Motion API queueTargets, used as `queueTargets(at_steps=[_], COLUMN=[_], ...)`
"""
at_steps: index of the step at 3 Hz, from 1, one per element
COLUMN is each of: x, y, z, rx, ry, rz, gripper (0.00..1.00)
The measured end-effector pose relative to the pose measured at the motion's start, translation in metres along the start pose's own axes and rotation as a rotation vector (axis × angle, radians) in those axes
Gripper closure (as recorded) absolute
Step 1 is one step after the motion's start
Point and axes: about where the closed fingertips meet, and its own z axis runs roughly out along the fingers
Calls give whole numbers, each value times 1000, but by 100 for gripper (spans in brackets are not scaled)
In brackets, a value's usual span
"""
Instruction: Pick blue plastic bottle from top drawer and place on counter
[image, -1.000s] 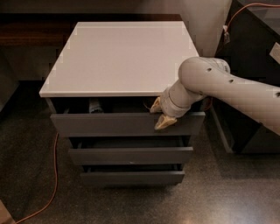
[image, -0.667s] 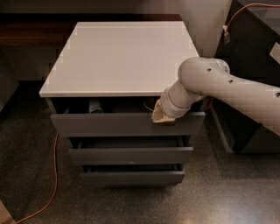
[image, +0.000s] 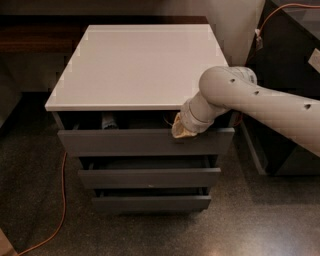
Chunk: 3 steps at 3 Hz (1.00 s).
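The top drawer (image: 125, 141) is pulled out a little under the white counter (image: 140, 62). In its gap at the left, a pale bluish piece of the blue plastic bottle (image: 108, 120) shows; the rest is hidden under the counter edge. My gripper (image: 181, 130) is at the right part of the drawer gap, with its tan tips over the top edge of the drawer front. It is well to the right of the bottle and not touching it. My grey arm (image: 250, 97) comes in from the right.
Two lower grey drawers (image: 150, 178) stick out slightly below. A thin curved object (image: 166, 119) lies in the drawer gap beside the gripper. An orange cable (image: 62, 200) runs along the floor at the left. A dark cabinet (image: 295, 60) stands close on the right.
The gripper has nearly closed, its lower tip moving up from in front of the drawer panel to its top edge at the gap. The drawer and bottle have not moved.
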Motion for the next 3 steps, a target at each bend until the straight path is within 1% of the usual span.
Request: queueTargets(at_steps=[1,2,3], x=[1,0,-2], y=[-2,4,9], z=[-3,-8,-3], rx=[25,34,60], ry=[11,19,36], rz=[-10,-22,-47], gripper=[70,47,15])
